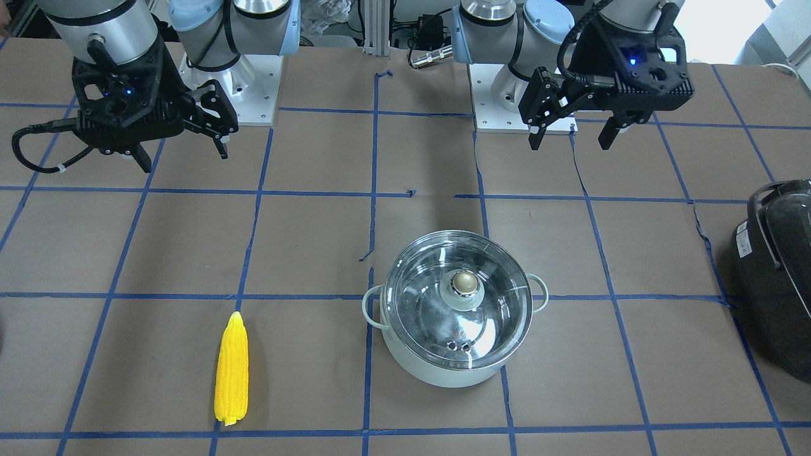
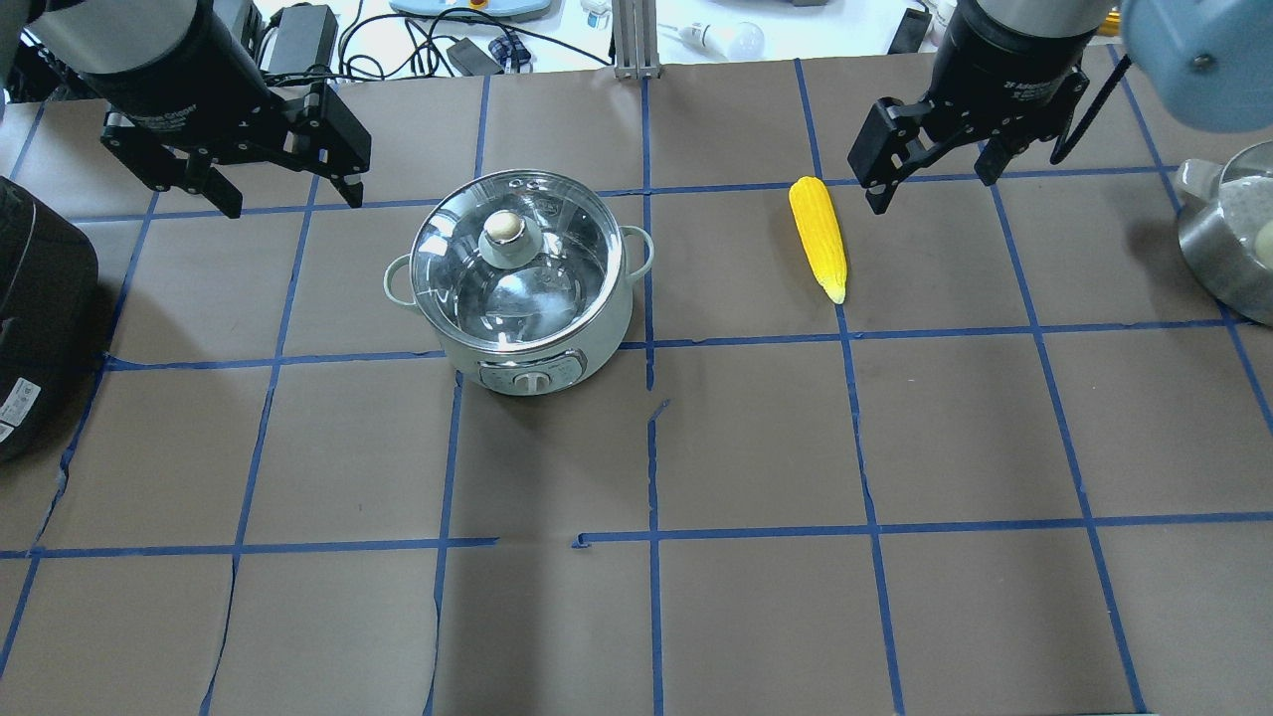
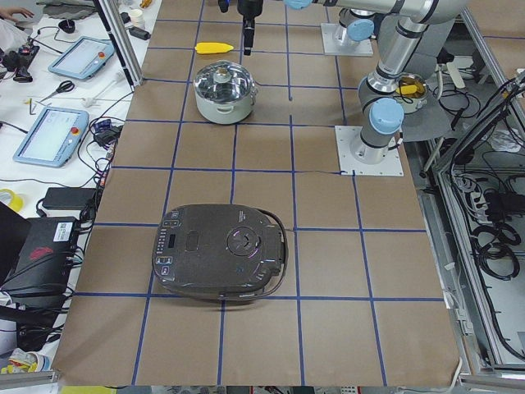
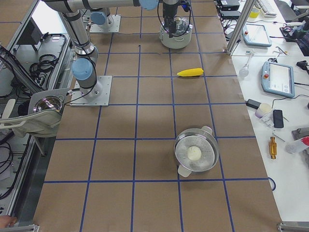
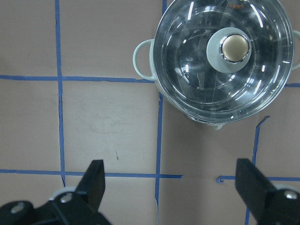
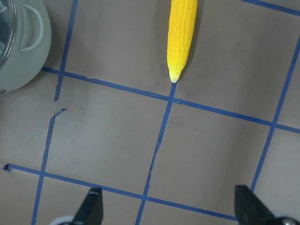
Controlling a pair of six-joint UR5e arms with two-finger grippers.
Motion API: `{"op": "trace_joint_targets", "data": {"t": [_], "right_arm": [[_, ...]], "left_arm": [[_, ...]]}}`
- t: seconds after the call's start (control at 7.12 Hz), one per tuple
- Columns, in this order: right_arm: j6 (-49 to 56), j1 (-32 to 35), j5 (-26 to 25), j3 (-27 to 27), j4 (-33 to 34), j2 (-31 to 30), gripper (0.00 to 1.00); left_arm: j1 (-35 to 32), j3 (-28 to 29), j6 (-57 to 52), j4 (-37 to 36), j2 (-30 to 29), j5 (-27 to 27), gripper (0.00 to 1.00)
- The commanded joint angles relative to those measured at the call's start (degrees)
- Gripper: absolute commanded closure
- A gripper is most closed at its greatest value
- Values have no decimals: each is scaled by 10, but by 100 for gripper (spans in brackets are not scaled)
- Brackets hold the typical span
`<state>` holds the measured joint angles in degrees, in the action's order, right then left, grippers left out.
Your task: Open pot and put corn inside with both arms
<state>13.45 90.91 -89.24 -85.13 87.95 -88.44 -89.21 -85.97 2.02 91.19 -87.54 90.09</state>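
The pale mint pot [image 2: 517, 370] stands with its glass lid [image 2: 537, 288] and metallic knob [image 2: 503, 228] on; it also shows in the front view [image 1: 443, 370]. The yellow corn [image 2: 818, 237] lies flat on the table, apart from the pot, and also shows in the front view [image 1: 232, 370]. My left gripper [image 2: 286, 194] hangs open and empty above the table beside the pot; its wrist view shows the lid [image 5: 197, 70] ahead. My right gripper [image 2: 930, 184] hangs open and empty high above the table; its wrist view shows the corn [image 6: 182, 33].
A large black appliance [image 2: 30, 308] sits at the table's left end. A steel pot [image 2: 1228, 239] with a white ball in it stands at the right end. Blue tape lines grid the brown table. Tablets and cables lie beyond the far edge.
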Motion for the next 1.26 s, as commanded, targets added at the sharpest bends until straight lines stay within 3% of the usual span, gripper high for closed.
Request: {"op": "trace_joint_targets", "data": {"t": [0.0, 0.28, 0.42, 0.84, 1.12], "right_arm": [[0, 0, -1, 1, -1, -1, 0], [0, 1, -2, 1, -9, -2, 0], [0, 1, -2, 1, -7, -2, 0], [0, 0, 0, 2, -3, -2, 0], [-9, -2, 3, 2, 1, -2, 0]], "left_arm": [[0, 0, 0, 0, 1, 0, 0], [3, 5, 0, 0, -5, 3, 0], [3, 7, 1, -35, -24, -3, 0], [-70, 13, 61, -178, -133, -1, 0], [-107, 17, 84, -210, -186, 25, 0]]}}
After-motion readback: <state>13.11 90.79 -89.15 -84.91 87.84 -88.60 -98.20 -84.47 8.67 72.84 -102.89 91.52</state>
